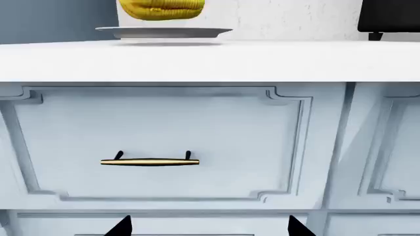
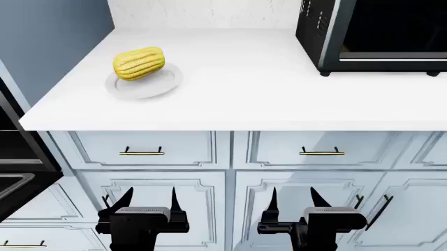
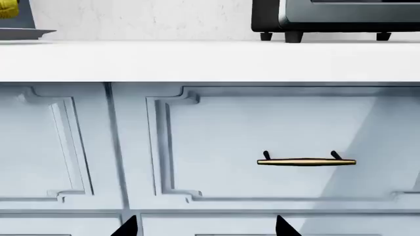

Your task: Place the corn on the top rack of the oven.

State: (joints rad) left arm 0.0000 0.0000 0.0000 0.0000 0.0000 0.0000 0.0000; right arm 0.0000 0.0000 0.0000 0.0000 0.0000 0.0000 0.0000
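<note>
Now corn on plate, both grippers open.

From my head camera, the large black built-in oven left of the white countertop is mostly cropped, rack unseen. The small black countertop oven on that countertop runs off-frame.

I see a white countertop above pale drawer fronts. Directly on it: a round white plate near its left end, and a black countertop oven on short feet at the right rear, well apart from the plate.
</note>
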